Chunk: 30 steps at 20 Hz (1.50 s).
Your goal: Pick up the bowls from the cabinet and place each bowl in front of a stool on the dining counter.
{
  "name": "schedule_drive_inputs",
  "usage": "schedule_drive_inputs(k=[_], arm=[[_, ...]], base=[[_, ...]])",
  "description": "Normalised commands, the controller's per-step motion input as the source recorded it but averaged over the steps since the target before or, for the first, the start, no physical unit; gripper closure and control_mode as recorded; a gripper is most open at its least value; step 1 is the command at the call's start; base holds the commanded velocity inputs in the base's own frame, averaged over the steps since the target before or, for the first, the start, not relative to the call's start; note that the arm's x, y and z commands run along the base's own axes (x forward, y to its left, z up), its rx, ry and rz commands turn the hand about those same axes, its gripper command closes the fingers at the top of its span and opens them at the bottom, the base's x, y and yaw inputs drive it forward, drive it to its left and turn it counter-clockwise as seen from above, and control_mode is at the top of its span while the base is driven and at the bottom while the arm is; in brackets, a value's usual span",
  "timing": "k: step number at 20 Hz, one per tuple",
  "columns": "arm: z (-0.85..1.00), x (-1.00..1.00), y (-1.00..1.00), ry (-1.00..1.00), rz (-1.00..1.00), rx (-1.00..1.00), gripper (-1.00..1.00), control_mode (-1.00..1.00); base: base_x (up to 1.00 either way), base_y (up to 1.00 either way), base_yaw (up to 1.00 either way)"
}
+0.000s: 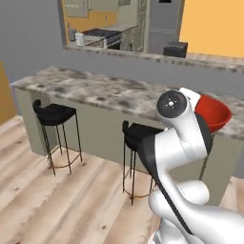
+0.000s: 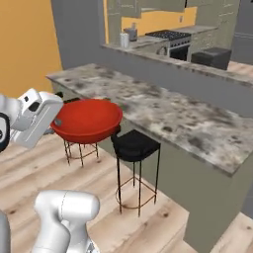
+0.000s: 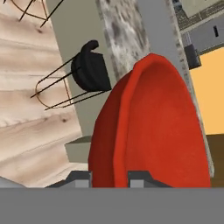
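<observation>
A glossy bright red bowl hangs in the air near the front edge of the dining counter, at about the height of its top. My gripper is shut on the bowl's near rim, one finger inside and one outside. In the hand view the red bowl rises between my gripper's two tips, with the speckled dining counter behind it. From the left base view the bowl shows to the right of my arm, over the counter's right part, and the arm hides the fingers.
Black stools stand along the counter's front: one at the left, one in the middle, also seen as the stool right of the bowl. A raised grey ledge backs the counter. Kitchen cabinets and a stove lie beyond. Wooden floor lies below.
</observation>
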Motion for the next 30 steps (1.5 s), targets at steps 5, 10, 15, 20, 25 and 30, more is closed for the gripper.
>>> schedule_drive_inputs(k=[5, 10, 15, 20, 25, 30], arm=[[0.0, 0.0, 0.0, 0.0, 0.0, 0.0, 1.0, 1.0], [0.0, 0.0, 0.0, 0.0, 0.0, 0.0, 1.0, 1.0], [0.0, 0.0, 0.0, 0.0, 0.0, 0.0, 1.0, 1.0], [0.0, 0.0, 0.0, 0.0, 0.0, 0.0, 1.0, 1.0], [0.0, 0.0, 0.0, 0.0, 0.0, 0.0, 1.0, 1.0], [0.0, 0.0, 0.0, 0.0, 0.0, 0.0, 1.0, 1.0]], base=[[0.38, 0.64, -0.81], [0.0, 0.79, -0.74], [0.07, 1.0, -0.52], [0.04, 0.87, -0.26], [0.54, 0.15, -0.18], [0.73, 0.02, -0.07]])
